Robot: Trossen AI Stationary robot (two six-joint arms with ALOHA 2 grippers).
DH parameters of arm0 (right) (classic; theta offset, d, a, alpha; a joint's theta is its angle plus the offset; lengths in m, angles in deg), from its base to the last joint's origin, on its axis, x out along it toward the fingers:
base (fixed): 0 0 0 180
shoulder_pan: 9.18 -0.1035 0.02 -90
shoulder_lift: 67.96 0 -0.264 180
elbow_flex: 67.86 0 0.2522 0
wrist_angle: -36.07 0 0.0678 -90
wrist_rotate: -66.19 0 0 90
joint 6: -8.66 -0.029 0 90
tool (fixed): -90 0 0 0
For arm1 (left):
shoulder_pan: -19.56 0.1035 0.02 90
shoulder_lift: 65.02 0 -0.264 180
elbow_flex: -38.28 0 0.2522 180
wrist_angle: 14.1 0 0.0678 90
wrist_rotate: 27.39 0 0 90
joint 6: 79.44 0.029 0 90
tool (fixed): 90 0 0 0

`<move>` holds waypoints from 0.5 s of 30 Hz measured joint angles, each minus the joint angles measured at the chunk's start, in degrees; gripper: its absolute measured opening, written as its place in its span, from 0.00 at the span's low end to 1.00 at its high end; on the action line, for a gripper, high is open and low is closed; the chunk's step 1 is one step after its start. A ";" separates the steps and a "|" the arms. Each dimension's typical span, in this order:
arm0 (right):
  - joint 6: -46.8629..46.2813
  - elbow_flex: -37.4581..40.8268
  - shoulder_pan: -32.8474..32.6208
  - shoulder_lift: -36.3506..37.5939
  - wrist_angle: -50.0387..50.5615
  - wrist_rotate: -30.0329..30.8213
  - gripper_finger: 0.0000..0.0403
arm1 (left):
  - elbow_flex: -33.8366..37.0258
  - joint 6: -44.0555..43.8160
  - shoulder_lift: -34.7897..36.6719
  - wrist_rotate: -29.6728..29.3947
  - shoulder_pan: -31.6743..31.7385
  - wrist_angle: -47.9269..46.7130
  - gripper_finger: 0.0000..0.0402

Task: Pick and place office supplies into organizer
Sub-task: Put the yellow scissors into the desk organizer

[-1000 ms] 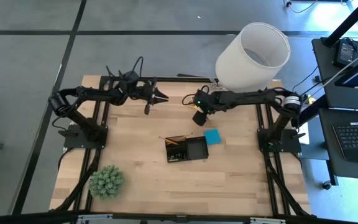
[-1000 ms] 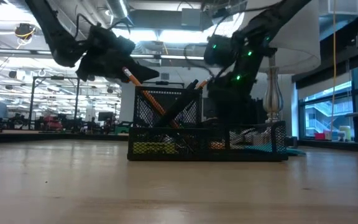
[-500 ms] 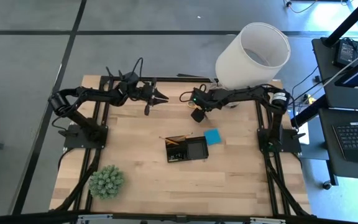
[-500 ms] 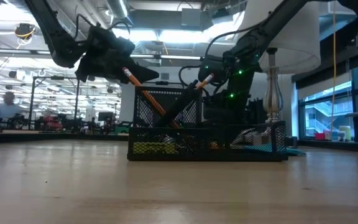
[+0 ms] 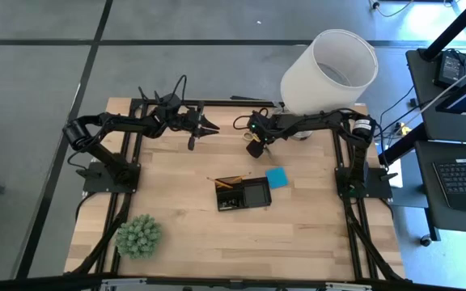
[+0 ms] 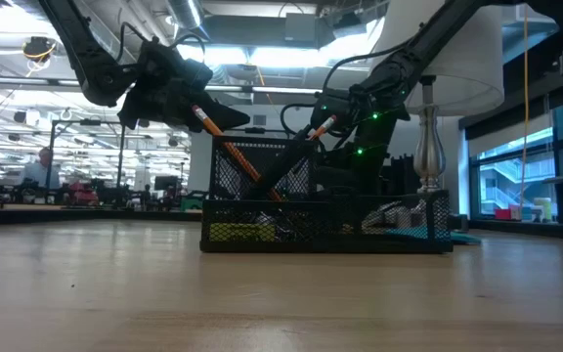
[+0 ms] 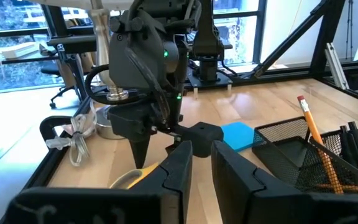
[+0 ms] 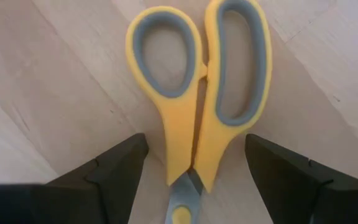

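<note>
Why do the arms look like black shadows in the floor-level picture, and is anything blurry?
Low view: bright ceiling lights and windows behind backlight the black mesh organizer and both arms into silhouettes; the near tabletop is soft. Right wrist view: the yellow-handled scissors are evenly lit, while the open right gripper blurs.

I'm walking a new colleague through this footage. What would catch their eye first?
Probably the big white lamp looming over the table's far right corner. Next, the yellow-handled scissors lying flat on the wood between the right gripper's open fingers. Then the black organizer mid-table, orange pencils sticking out, and the blue pad beside it.
</note>
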State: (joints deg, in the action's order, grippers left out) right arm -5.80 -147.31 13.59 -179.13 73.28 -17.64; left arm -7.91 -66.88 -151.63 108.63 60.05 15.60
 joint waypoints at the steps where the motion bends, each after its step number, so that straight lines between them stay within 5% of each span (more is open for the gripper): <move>1: 0.02 -0.05 0.00 -0.23 0.12 -0.02 0.70 | 0.00 0.02 0.02 -0.02 0.00 0.00 0.14; 15: 1.83 0.00 -0.13 -0.42 0.92 0.99 0.70 | 0.00 0.02 0.00 -0.02 0.00 -0.50 0.14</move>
State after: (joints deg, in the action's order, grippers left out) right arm -3.97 -147.31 13.46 -179.55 74.21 -16.65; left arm -7.91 -66.86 -151.63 108.60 60.05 15.10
